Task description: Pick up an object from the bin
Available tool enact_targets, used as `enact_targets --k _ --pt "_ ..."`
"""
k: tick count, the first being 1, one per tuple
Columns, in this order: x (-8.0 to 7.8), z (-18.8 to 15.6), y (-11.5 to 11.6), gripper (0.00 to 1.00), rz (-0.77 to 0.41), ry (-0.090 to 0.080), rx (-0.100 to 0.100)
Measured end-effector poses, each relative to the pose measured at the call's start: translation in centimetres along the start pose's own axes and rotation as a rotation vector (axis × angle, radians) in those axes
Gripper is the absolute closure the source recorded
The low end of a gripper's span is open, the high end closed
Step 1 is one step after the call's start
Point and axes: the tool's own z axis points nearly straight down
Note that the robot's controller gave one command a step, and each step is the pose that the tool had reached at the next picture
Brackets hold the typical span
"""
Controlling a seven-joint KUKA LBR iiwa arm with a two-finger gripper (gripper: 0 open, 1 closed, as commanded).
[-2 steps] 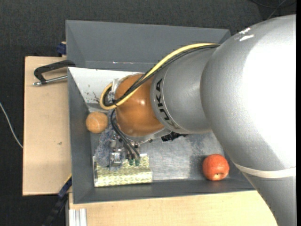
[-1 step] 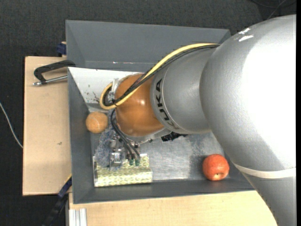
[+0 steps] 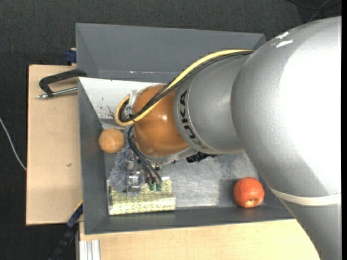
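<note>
1. The thing under my claw is a flat pad, pale green and yellow with small dots. It lies flat on the floor of the bin, in a corner, right by a wall.
2. The claw is just above the pad's top edge, very near it. I cannot tell if the claw is wide or narrow, because wires and dark parts hide it.
3. What could go wrong: the pad is thin and flat, so I think the claw may slide over it and grab nothing.
4. The wall is right beside the pad. If I push down hard, the claw may bump the floor or that wall.
5. The pad looks soft and a bit bumpy, like a sponge. It may bend or slip out when lifted.
6. A round tan ball sits above the pad, near the claw. It looks smooth, so I think a small bump would send it rolling.
7. A red apple sits well to the right of the pad. It looks round, shiny and safe from the claw.
8. The bin is grey metal, hard and smooth.
</note>
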Motion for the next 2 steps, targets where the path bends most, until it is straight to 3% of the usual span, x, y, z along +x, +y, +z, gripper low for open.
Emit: enact_targets --k 1,2 --pt "0.56 -2.1 -1.41 1.0 -0.366 -0.014 -0.006" --pt "0.56 -2.1 -1.41 1.0 -0.366 -0.014 -0.006"
